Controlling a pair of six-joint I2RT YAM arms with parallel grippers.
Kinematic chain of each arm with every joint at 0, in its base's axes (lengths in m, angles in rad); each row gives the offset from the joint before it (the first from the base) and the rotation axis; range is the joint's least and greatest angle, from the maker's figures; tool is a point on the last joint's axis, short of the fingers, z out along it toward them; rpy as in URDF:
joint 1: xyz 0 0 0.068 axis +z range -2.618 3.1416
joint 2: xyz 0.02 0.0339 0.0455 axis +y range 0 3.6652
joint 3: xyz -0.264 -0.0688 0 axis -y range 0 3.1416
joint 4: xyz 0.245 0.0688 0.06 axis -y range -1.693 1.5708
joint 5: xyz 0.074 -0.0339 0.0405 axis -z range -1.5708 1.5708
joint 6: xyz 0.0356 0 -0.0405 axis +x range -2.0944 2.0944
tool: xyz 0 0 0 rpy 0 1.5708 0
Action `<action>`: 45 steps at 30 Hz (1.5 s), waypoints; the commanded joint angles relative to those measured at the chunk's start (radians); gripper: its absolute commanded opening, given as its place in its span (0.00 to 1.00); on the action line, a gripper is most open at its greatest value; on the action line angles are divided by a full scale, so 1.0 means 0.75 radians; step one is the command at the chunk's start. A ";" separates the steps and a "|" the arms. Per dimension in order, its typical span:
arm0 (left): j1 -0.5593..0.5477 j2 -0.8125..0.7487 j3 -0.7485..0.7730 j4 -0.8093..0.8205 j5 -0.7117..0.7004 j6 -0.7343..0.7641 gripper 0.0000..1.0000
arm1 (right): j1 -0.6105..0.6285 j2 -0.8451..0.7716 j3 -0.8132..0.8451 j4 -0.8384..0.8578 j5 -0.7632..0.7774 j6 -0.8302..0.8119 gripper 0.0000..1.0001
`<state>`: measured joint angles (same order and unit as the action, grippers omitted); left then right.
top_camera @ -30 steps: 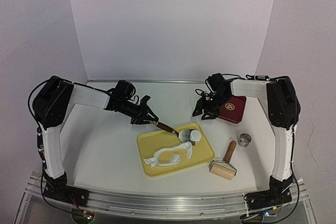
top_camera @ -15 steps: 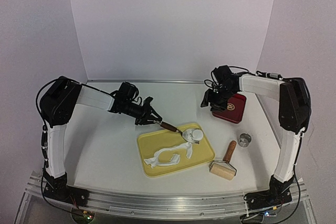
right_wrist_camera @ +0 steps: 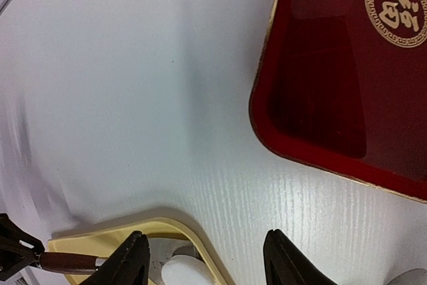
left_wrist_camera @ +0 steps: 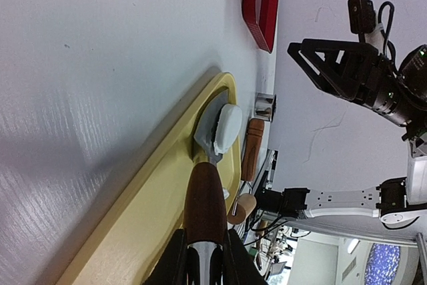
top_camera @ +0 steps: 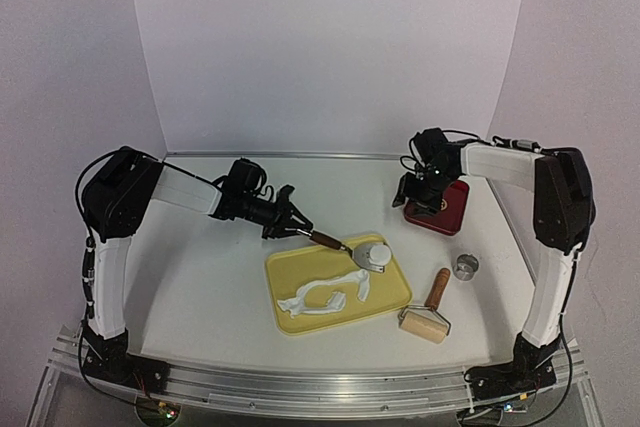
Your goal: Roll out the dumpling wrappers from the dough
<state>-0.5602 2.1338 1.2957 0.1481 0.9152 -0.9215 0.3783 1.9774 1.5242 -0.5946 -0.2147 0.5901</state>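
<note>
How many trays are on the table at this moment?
2. A yellow tray sits in the middle, just ahead of the arm bases. A red tray lies farther back on the right. Nothing suggests another tray is hidden.

**Free left, crowded right**

The table (top_camera: pixel 200 277) lay bare left of the yellow tray (top_camera: pixel 300 269). On its right the roller (top_camera: pixel 428 312), the steel ring (top_camera: pixel 466 266) and the red tray (top_camera: pixel 452 213) stood close. The spatula (top_camera: pixel 322 240) in the left gripper (top_camera: pixel 295 231) crossed the yellow tray's far rim.
</note>
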 commanded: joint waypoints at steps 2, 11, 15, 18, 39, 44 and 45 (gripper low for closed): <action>0.013 -0.087 -0.015 0.161 0.042 -0.030 0.00 | -0.115 -0.066 0.010 -0.051 0.070 -0.079 0.61; 0.036 -0.176 -0.044 0.160 0.031 -0.045 0.00 | -0.209 0.140 0.138 -0.098 -0.036 -0.316 0.66; 0.045 -0.230 -0.027 0.095 -0.018 -0.007 0.00 | -0.216 0.218 0.207 -0.095 -0.094 -0.371 0.69; 0.045 -0.252 0.014 0.014 -0.063 0.054 0.00 | -0.216 0.279 0.257 -0.095 -0.150 -0.420 0.71; 0.047 -0.244 0.096 -0.026 -0.144 0.089 0.00 | -0.206 0.216 0.023 -0.094 -0.605 -0.492 0.75; 0.047 -0.233 0.073 0.035 -0.158 0.062 0.00 | -0.177 0.101 -0.081 -0.092 -0.701 -0.470 0.75; 0.047 -0.230 0.069 0.045 -0.166 0.055 0.00 | -0.170 0.084 -0.098 -0.091 -0.731 -0.466 0.75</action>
<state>-0.5290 2.0037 1.3155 0.0977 0.7932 -0.8690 0.2222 2.1290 1.5011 -0.6266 -0.6699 0.2298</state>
